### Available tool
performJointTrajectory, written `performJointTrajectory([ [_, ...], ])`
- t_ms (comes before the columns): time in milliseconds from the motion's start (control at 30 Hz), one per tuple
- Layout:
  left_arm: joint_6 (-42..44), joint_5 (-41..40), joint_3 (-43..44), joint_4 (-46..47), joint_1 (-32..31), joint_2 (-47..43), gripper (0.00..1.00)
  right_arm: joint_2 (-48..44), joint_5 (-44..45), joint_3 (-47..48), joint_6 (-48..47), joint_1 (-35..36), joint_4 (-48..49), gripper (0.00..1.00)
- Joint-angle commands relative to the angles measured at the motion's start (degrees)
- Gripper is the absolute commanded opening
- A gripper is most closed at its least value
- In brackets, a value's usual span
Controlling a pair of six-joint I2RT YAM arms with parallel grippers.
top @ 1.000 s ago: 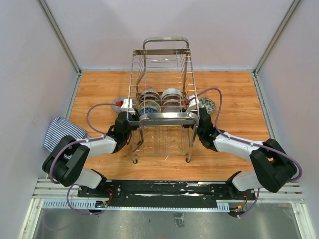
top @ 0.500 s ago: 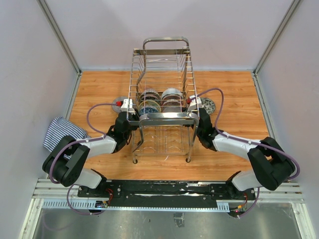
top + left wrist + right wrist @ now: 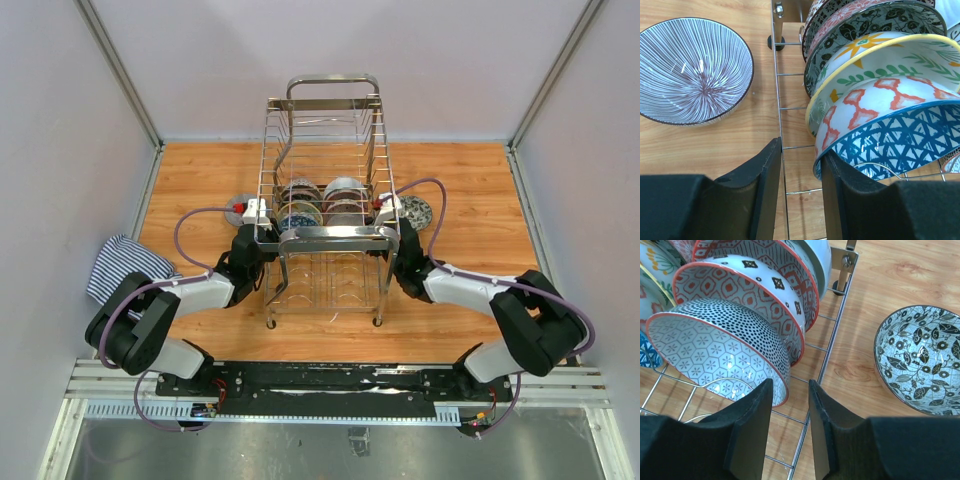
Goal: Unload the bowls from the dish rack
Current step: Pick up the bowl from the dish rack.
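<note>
Your dish rack (image 3: 325, 235) stands on the table (image 3: 200, 170) with bowls (image 3: 300, 212) set on edge in two rows inside it. Your left gripper (image 3: 799, 150), jaws narrowly parted and holding nothing, straddles the rack's side wire beside the blue-triangle bowl (image 3: 900, 140). A striped bowl (image 3: 692, 70) sits outside on the wood. Your right gripper (image 3: 791, 385), equally narrow and empty, hangs at the dotted bowl (image 3: 705, 352); a leaf-patterned bowl (image 3: 922, 357) rests outside the rack.

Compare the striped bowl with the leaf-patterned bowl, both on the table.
The striped bowl has fine lines radiating from its centre; the leaf-patterned bowl carries dark leaves and flowers. The striped bowl sits left of the dish rack, the leaf-patterned bowl right. Both rest upright on the table.
</note>
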Motion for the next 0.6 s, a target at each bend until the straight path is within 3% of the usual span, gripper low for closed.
performJointTrajectory([
  [0,-1.41,1.07,1.81,1.32,-0.83,0.61,0.0,1.37,0.2,1.01,0.67,0.87,1.34,0.35],
  [567,-1.11,0.96,1.87,1.36,-0.83,1.02,0.01,4.56,-0.11,3.59,0.68,0.82,1.9,0.32],
])
